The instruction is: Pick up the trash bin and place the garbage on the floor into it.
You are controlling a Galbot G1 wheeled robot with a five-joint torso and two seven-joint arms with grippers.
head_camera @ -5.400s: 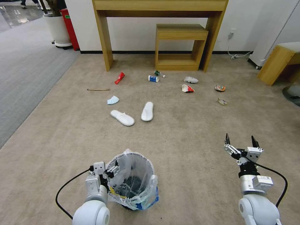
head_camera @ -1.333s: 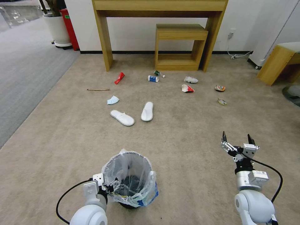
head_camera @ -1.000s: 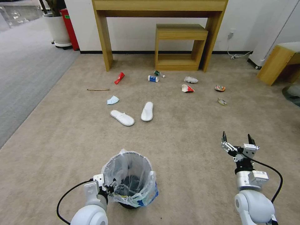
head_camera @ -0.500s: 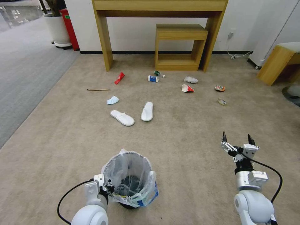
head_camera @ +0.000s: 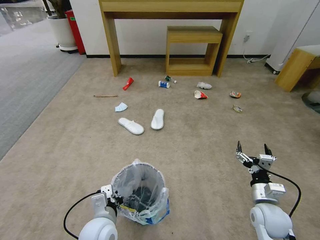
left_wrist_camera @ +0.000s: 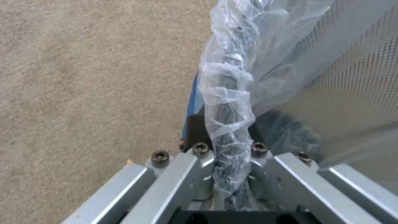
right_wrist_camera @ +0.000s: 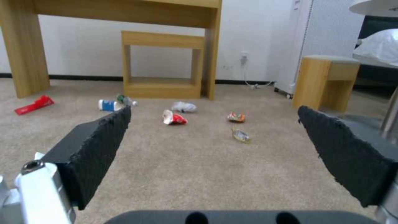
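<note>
Black bin [head_camera: 140, 195] sits low in the middle of the frame on the beige floor [head_camera: 200, 140]. Its bag rim [left_wrist_camera: 228, 102] is pinched tight in the left gripper [head_camera: 115, 199]. At lower right, the right gripper [head_camera: 252, 149] hangs wide apart with nothing in it. Two slippers [head_camera: 131, 126], a blue mask [head_camera: 121, 107] and a red wrapper [head_camera: 127, 83] lie farther up by the wooden table [head_camera: 170, 6].

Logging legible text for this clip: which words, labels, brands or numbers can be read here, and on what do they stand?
None can be read.
Green label on the red container: too small.
Print on the blue-white cup: blurred.
Print on the red-white paper cup: blurred.
Yellow strip on the trash bin liner: no legible letters.
White sticker on the right arm's wrist: too small.
</note>
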